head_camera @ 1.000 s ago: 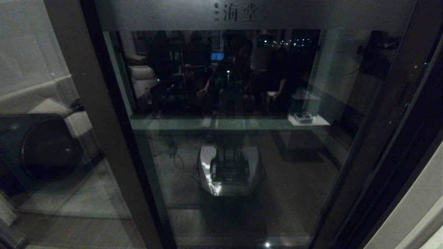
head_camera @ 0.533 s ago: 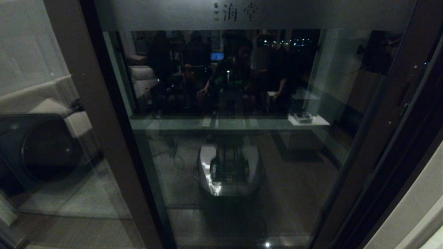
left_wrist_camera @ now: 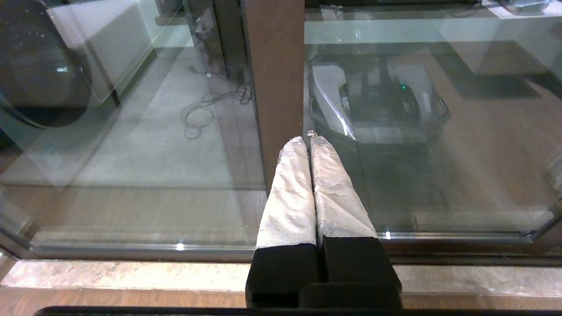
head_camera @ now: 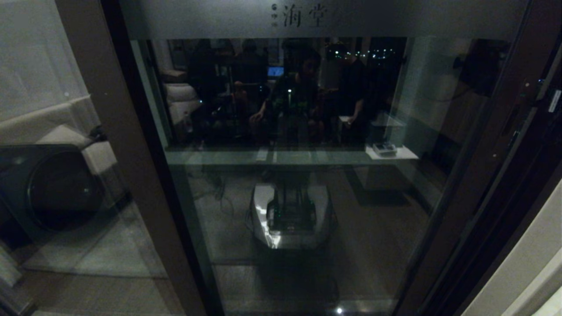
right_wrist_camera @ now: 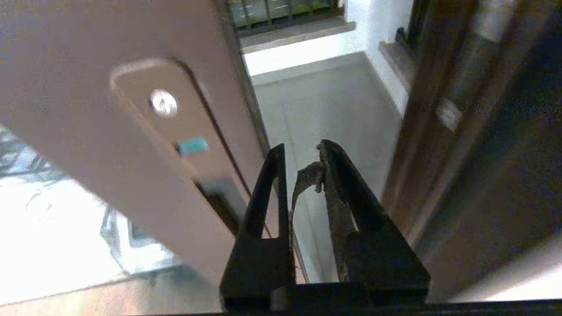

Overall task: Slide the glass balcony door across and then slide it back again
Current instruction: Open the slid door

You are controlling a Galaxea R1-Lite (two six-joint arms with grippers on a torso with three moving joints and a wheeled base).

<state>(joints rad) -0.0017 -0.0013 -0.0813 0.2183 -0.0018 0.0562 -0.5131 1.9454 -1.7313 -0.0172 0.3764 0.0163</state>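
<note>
The glass balcony door [head_camera: 307,197] fills the head view, with a frosted band [head_camera: 395,17] across its top and a dark brown frame. Its right edge stile [head_camera: 500,131] carries the narrow handle slot [head_camera: 509,118]. In the right wrist view, my right gripper [right_wrist_camera: 302,149] is narrowly open in the gap between that stile [right_wrist_camera: 109,153] and the jamb [right_wrist_camera: 439,153]. One finger lies along the stile's edge, beside the lock plate [right_wrist_camera: 175,127]. Low down, my left gripper [left_wrist_camera: 307,139] is shut on nothing, its taped tips at the door's left brown stile [left_wrist_camera: 274,66].
A dark round-fronted machine [head_camera: 57,188] stands behind the left pane. The balcony floor [right_wrist_camera: 325,109] shows through the gap at the door's edge. A stone sill [left_wrist_camera: 131,276] and floor track run under the glass. My own base is mirrored in the glass [head_camera: 290,215].
The door has hardly shifted. A small pale patch has come into the head view at the far right edge, beyond the handle stile, and the dark reflection near the stile has moved slightly.
</note>
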